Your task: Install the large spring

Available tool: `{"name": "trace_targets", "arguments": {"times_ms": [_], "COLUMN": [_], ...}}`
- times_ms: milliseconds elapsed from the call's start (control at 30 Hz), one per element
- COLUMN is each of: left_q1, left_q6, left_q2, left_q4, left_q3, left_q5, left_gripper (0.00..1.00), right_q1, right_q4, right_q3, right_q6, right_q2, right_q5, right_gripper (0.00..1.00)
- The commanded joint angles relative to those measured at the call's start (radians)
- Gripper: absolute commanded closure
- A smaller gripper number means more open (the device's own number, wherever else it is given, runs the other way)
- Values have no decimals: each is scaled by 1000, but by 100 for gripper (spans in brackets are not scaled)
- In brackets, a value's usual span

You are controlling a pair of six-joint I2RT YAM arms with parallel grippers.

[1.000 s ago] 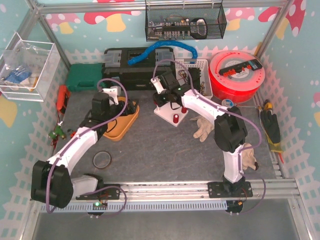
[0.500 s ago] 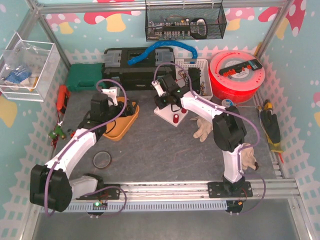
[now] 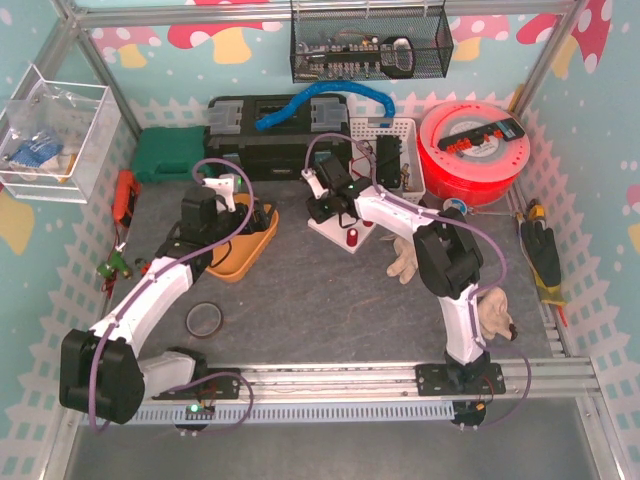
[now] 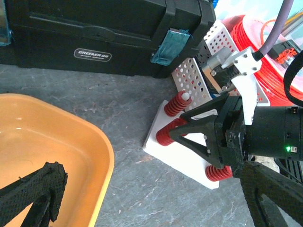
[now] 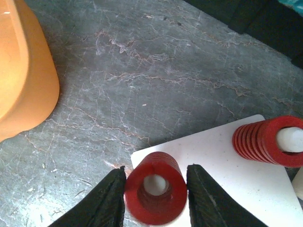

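Note:
The large red spring (image 5: pixel 177 189) stands over a white peg at the near-left corner of the white base plate (image 5: pixel 222 156). My right gripper (image 5: pixel 156 194) has a finger loose on each side of it. From the left wrist view, the right gripper's fingers straddle that spring (image 4: pixel 165 137) on the plate (image 4: pixel 184 153). From above, the right gripper (image 3: pixel 325 210) is over the plate (image 3: pixel 335 232). Two more red springs (image 4: pixel 176 103) (image 4: pixel 218 172) sit on other pegs. My left gripper (image 4: pixel 151 208) is open and empty over the orange tray (image 4: pixel 57 142).
The orange tray (image 3: pixel 240 262) lies left of the plate. A black toolbox (image 3: pixel 270 135), white perforated basket (image 3: pixel 385 135) and red spool (image 3: pixel 470 150) line the back. A glove (image 3: pixel 408 255) lies right of the plate. A dark ring (image 3: pixel 204 320) lies near front left.
My right gripper has moved lower over the white plate. The left arm has barely moved.

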Motion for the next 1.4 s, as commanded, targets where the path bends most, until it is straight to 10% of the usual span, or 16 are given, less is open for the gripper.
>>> {"name": "trace_targets", "arguments": {"times_ms": [0,567,867,1100,1367], "left_q1": [4,4,12,21,130], "left_q6": [20,94,259,262,325], "left_q2": [-10,-104,-70,-66,33], "left_q4": [-13,195,243,571,916], "left_q3": [17,-47,-50,-268,-478], "left_q5": [-18,-195,-369,-700,-441], "left_gripper": [1,1,1,1,1], "right_q1": [-5,-132,-160,-226,-423], "right_q4": [4,7,424,842,946], "right_q3": [12,-270,-743,-1110,-1271], "right_q6": [19,93,-93,-267,-232], "right_q2": [-13,-583,-954,-1126,-1080], "right_q5": [30,231,419,553,404], "right_gripper": [58,3,1,1,2]}}
